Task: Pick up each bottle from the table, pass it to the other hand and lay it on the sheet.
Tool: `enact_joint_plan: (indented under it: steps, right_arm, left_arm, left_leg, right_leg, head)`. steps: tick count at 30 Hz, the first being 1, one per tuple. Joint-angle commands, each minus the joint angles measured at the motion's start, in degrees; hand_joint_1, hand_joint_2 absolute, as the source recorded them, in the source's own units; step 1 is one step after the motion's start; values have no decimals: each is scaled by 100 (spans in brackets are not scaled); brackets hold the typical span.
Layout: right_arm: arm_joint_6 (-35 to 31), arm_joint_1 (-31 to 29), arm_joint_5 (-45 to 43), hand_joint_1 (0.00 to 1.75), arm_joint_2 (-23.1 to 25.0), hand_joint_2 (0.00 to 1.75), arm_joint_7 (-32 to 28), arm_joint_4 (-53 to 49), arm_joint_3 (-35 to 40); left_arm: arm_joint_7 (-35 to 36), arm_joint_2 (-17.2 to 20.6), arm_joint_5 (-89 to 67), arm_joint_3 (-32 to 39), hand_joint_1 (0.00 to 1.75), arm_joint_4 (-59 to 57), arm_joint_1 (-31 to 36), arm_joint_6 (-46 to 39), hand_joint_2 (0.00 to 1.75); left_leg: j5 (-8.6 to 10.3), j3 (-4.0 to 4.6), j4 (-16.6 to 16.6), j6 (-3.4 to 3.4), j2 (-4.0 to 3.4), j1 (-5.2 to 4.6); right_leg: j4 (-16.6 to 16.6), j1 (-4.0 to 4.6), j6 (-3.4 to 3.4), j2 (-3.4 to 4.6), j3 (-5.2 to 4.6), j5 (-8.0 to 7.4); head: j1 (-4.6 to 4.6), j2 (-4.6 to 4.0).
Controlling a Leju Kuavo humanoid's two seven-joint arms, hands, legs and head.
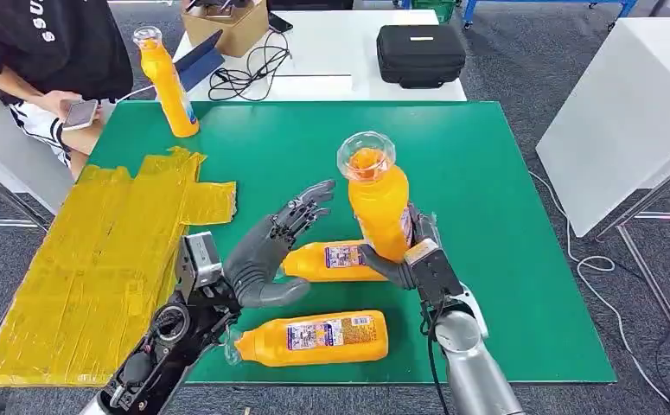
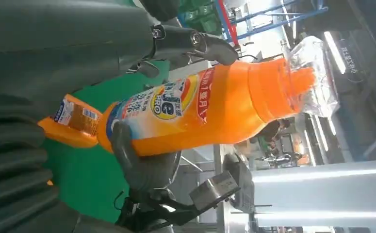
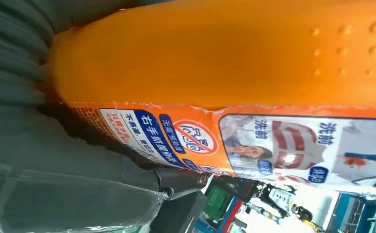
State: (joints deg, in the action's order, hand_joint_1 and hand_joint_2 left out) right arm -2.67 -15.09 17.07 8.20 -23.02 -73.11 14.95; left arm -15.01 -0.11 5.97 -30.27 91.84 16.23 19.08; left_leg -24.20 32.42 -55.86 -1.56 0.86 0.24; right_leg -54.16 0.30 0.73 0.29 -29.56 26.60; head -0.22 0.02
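— From above, what have you got?

— The right hand (image 1: 407,259) is wrapped round the lower part of an orange bottle (image 1: 378,201) and holds it upright, clear cap on top, above the green table (image 1: 487,199). The left hand (image 1: 271,251) sits just beside it with its fingers spread and nothing in them, fingertips reaching toward the bottle but apart from it.

— And the other bottles?

— Two lie on their sides on the table: one (image 1: 335,259) right between the two hands, another (image 1: 314,337) nearer the robot's edge. A fourth (image 1: 169,82) stands upright at the far left corner, close to a person (image 1: 46,43) who is holding a phone (image 1: 80,112). The yellow sheet (image 1: 98,251) covers the left side of the table, with no bottle on it. Behind, there's a black case (image 1: 420,54) and a cardboard box (image 1: 227,26) on a white table (image 1: 331,43).

— The left wrist camera?

— Its own grey fingers (image 2: 195,41) are splayed open across the picture. Past them the held bottle (image 2: 200,109), with the right hand's thumb (image 2: 125,150) pressed against its label.

— Right wrist?

— Orange bottle wall and label (image 3: 253,97) pressed close to the lens, and a dark fingertip (image 3: 181,182) curling under it.
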Motion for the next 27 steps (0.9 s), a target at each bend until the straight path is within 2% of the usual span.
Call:
enact_joint_plan:
  steps: [1, 6, 7, 8, 9, 13, 16, 17, 27]
  right_arm:
    - [-190, -382, 67, 175, 139, 175, 120, 355, 87]
    - [-128, -478, 88, 175, 290, 175, 131, 480, 411]
    - [-77, -503, 82, 175, 317, 175, 135, 503, 506]
    - [330, -594, 18, 175, 377, 175, 199, 610, 778]
    - [193, -670, 157, 175, 458, 175, 337, 739, 990]
    - [225, -732, 119, 175, 476, 175, 348, 817, 1261]
    - [242, -698, 110, 175, 484, 175, 350, 763, 1352]
    - [243, -690, 111, 175, 478, 175, 350, 752, 1379]
    - [300, -675, 173, 175, 531, 175, 329, 1044, 1762]
  left_arm:
    - [38, -234, -326, -334, 0, -207, 157, -298, 175]
    - [16, -373, -625, -270, 0, -537, 324, -811, 175]
    - [-23, -386, -781, -235, 0, -594, 362, -1008, 175]
    - [48, -420, -1138, -34, 0, -895, 477, -1639, 175]
    - [-1, -432, -1102, 161, 0, -1307, 642, -1730, 175]
    - [-139, -464, -939, 507, 0, -1713, 656, -1729, 175]
    - [-166, -471, -937, 583, 0, -1751, 629, -1768, 175]
    - [-166, -486, -932, 613, 0, -1762, 618, -1780, 175]
    - [-201, -542, -706, 1007, 0, -1969, 556, -1859, 175]
  left_leg:
    - [-12, -14, -6, 4, -12, 2]
    - [-9, -16, -2, 5, -11, 0]
    - [-7, -11, -1, 5, -11, 2]
    - [-7, -12, -1, 5, -13, 2]
    - [-5, -11, -1, 5, -17, 0]
    - [-6, -26, 5, 10, -35, 6]
    - [-8, -34, 6, 11, -24, 7]
    - [1, -13, 5, 6, -4, 2]
    - [-9, -24, 3, 13, -27, 7]
  right_leg:
    - [0, 2, 9, 2, 15, 7]
    - [1, 0, 7, 2, 15, 5]
    - [2, 1, 5, 4, 11, 3]
    - [1, 1, 5, 5, 11, 3]
    - [-1, 0, 4, 9, 6, 1]
    - [6, 7, 4, 23, 18, -4]
    - [8, 7, 7, 10, 29, 2]
    - [2, 2, 4, 2, 9, 1]
    - [5, 4, 6, 18, 24, 3]
  head:
    - [-2, 0]
    - [-2, 0]
    - [0, 0]
    - [-2, 0]
    - [0, 0]
    - [-2, 0]
    - [0, 0]
    - [-2, 0]
    - [0, 0]
